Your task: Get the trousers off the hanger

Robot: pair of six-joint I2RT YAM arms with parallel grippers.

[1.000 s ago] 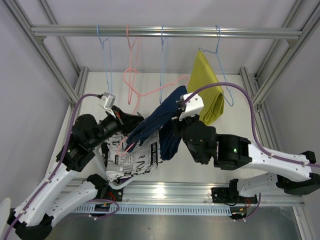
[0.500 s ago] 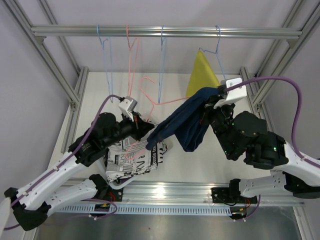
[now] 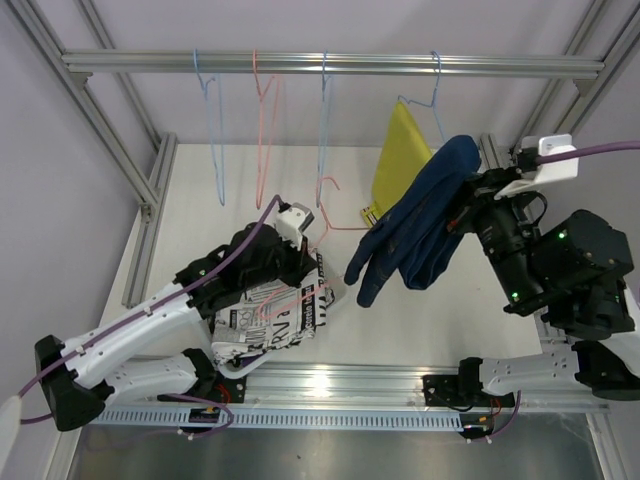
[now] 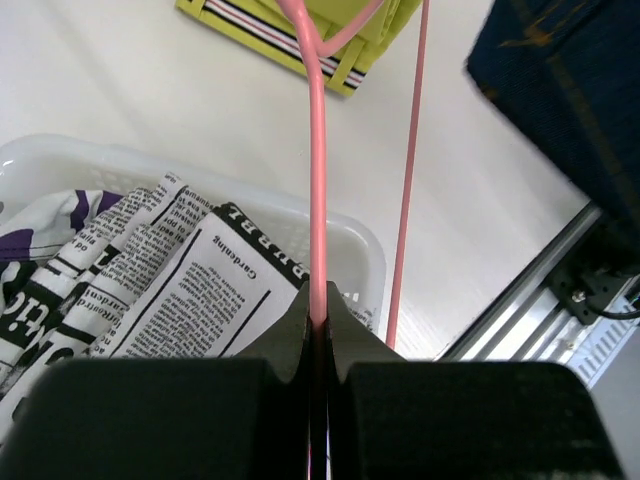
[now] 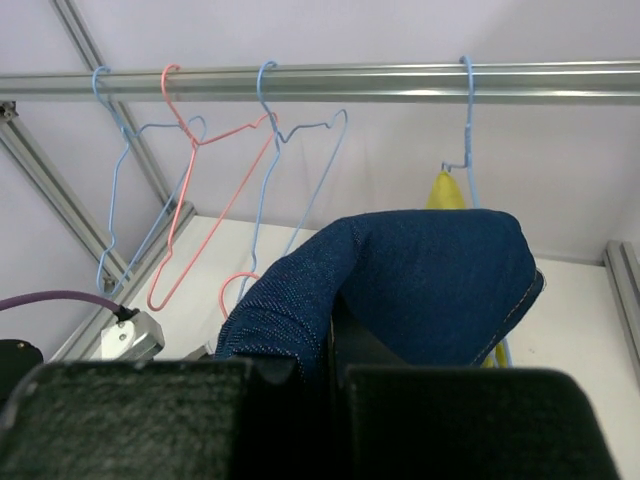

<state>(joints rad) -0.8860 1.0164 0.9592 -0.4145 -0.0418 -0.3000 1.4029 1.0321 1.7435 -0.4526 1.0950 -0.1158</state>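
**Top view.** Right gripper (image 3: 468, 203) clamped on navy trousers (image 3: 415, 235). Cloth held clear of hangers, long axis slanting away from gripper, leg ends hanging toward left gripper (image 3: 308, 268). Left gripper closed on pink hanger (image 3: 335, 222).

**Left wrist view.** Jaws pinched shut on pink hanger wire, which runs straight ahead of fingers. Newsprint trousers (image 4: 170, 290) in white basket (image 4: 365, 260) just beneath; mustard trousers (image 4: 340, 30) farther ahead.

**Right wrist view.** Navy trousers draped over closed fingers, fold uppermost; mustard trousers beyond, on blue hanger (image 5: 468, 120).
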